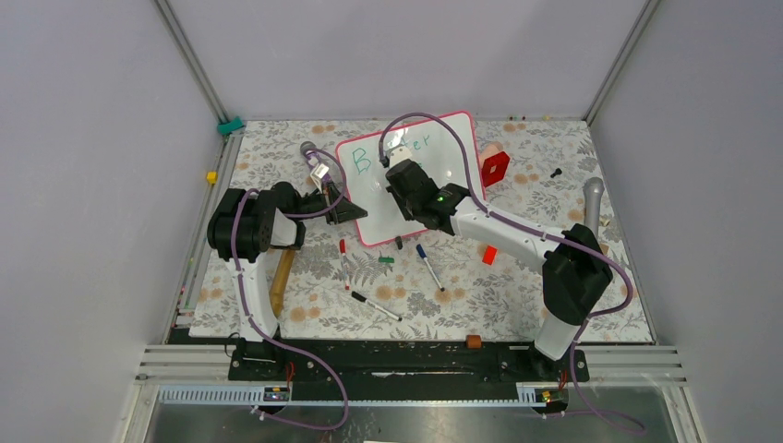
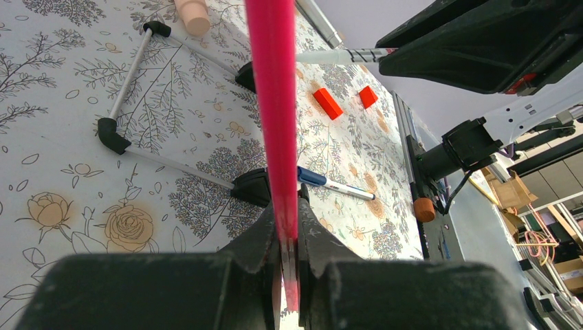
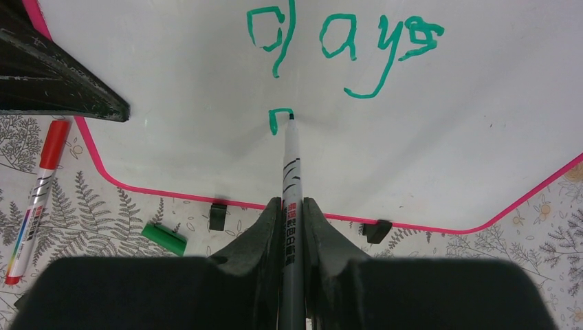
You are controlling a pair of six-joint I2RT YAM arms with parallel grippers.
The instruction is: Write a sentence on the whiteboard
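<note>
On whiteboard's (image 3: 447, 124) left edge, left pincer (image 2: 287, 234) clamped — right pincer (image 3: 292, 206) gripping marker (image 3: 290, 158), tip seemingly on board.

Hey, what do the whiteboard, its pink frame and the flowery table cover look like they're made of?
The whiteboard looks like a smooth, glossy coated panel: faint reflections show on it. Its frame seems to be moulded plastic, evenly pink-red and slightly shiny. The table cover is a matte printed floral sheet; cloth or vinyl, I can't tell.
</note>
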